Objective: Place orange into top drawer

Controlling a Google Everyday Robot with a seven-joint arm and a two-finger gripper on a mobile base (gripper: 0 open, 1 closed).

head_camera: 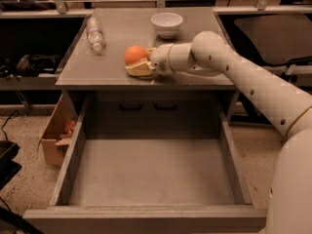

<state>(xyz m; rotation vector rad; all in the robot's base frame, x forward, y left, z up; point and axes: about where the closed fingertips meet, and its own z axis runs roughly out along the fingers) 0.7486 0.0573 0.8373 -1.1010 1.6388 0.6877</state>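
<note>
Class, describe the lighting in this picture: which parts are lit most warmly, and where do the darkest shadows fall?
Camera view: warm, dim light from above; the orange and white bowl catch it brightest on the cabinet top. Camera view: the pincer, beside the orange, throws a small shadow beneath itself; the top drawer is darkest at its back.

Lower part of orange [134, 54] behind end effector [138, 66]

The gripper [138, 65] rests on the cabinet top [122, 35] against the orange [135, 54], above the open top drawer [151, 172]
</note>
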